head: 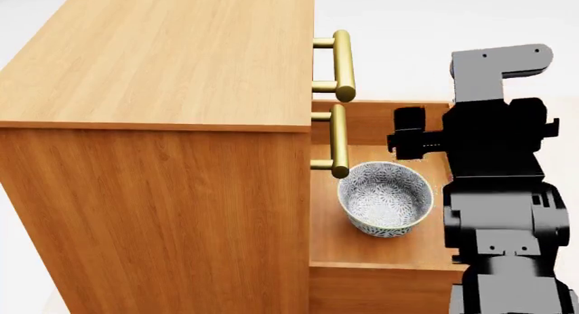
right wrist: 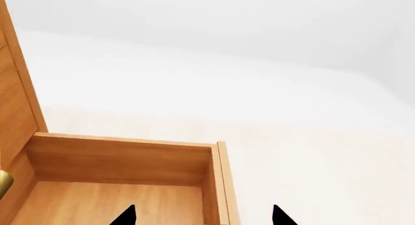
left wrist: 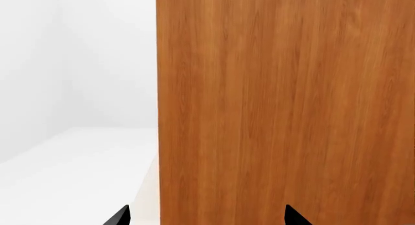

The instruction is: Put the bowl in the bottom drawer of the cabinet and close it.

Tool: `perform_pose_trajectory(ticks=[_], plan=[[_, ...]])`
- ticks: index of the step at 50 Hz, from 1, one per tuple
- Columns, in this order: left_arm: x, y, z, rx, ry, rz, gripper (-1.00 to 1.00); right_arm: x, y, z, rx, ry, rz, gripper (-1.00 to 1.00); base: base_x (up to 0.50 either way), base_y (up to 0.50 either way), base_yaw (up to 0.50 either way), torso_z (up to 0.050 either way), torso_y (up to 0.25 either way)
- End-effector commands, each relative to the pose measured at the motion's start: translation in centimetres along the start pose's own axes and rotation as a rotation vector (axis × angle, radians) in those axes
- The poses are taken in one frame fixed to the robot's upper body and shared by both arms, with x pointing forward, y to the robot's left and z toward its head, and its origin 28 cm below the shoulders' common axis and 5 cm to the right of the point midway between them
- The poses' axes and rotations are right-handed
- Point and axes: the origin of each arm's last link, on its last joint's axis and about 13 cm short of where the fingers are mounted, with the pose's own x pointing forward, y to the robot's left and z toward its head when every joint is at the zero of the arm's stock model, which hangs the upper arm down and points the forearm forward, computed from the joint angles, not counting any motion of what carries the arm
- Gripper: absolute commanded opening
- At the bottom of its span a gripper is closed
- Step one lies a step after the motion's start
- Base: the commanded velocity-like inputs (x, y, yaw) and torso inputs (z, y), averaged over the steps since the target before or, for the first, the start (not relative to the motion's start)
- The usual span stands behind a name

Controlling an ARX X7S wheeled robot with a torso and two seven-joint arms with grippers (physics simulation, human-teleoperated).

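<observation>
Right claw (right wrist: 202, 216), tips spread and grasping nothing, hangs over the far right corner of the pulled-out bottom drawer (head: 380, 243). The bowl (head: 386, 197) sits upright on the drawer floor at the claw's 7 o'clock in the head view, below two brass handles (head: 341, 65). Left claw (left wrist: 206, 217), tips likewise spread, faces the cabinet (head: 154, 158) side wall.

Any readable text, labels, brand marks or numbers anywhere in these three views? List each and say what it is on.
None: no words, numbers, labels or signs show in any view.
The bowl carries only a speckled floral pattern, no lettering.
The cabinet, the bottom drawer and the brass handles are plain.
The black and grey right arm bears no markings that can be read.
</observation>
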Motion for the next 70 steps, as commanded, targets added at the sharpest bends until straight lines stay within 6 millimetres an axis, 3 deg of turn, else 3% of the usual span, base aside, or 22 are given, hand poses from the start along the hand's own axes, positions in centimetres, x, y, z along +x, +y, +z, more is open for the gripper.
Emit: perform_pose_trajectory(ticks=[1, 10, 26, 36, 61, 70], plan=[[0.0, 0.0, 0.2, -0.007, -0.009, -0.001, 1.00, -1.4, -2.2, 1.3, 0.027, -0.075, -0.049, 1.00, 0.00, 0.00, 0.00, 0.000, 0.000], [0.0, 0.0, 0.1, 0.002, -0.001, -0.004, 1.00, -3.2, -4.8, -0.3, 0.027, -0.106, -0.148, 1.00, 0.00, 0.00, 0.00, 0.000, 0.000], [0.0, 0.0, 0.2, -0.003, -0.002, 0.003, 1.00, -6.0, -7.0, -2.9, 0.120, -0.115, -0.237, 1.00, 0.00, 0.00, 0.00, 0.000, 0.000], [0.0, 0.0, 0.2, 0.003, -0.004, 0.005, 1.00, -7.4, -8.3, -6.2, 0.145, -0.088, -0.290, 1.00, 0.00, 0.00, 0.00, 0.000, 0.000], [0.0, -0.1, 0.2, 0.009, -0.005, 0.005, 1.00, -9.9, -9.7, -10.9, 0.205, -0.051, -0.362, 1.00, 0.00, 0.00, 0.00, 0.000, 0.000], [0.0, 0.0, 0.2, 0.012, -0.004, 0.003, 1.00, -10.0, -9.6, -12.4, 0.199, -0.020, -0.372, 1.00, 0.00, 0.00, 0.00, 0.000, 0.000]])
